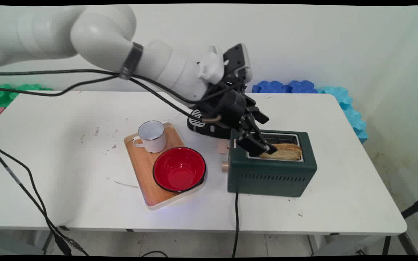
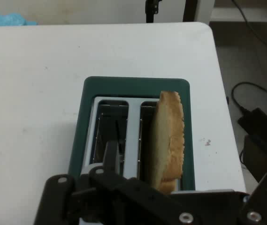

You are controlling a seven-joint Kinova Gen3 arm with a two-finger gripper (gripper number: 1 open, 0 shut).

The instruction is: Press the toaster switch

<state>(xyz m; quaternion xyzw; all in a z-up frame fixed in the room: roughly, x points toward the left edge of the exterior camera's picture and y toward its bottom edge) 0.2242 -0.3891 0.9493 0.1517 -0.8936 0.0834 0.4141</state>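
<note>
**Tool low over the toaster, at the end of the bread slice**

We see the tool (image 1: 262, 146) reaching down from the upper left to the top of the dark green toaster (image 1: 271, 177), which stands on the white desk (image 1: 67, 163) right of centre. A slice of toasted bread (image 1: 286, 152) stands on edge in the slot nearer the camera and rises above the toaster's rim. The other slot looks empty in the hand view. In the main view the tool's tip meets the left end of the slice. In the hand view the slice (image 2: 169, 136) runs up from just above the black linkage. The tool is fully open and does not have hold of the bread.

Left of the toaster, apart from it, lies a wooden tray (image 1: 139, 165) carrying a white enamel mug (image 1: 153, 137) and a red bowl (image 1: 179, 169). A black device (image 1: 204, 127) sits behind the tool, partly hidden. The toaster's black cord (image 1: 236, 217) drops over the desk's near edge
</note>
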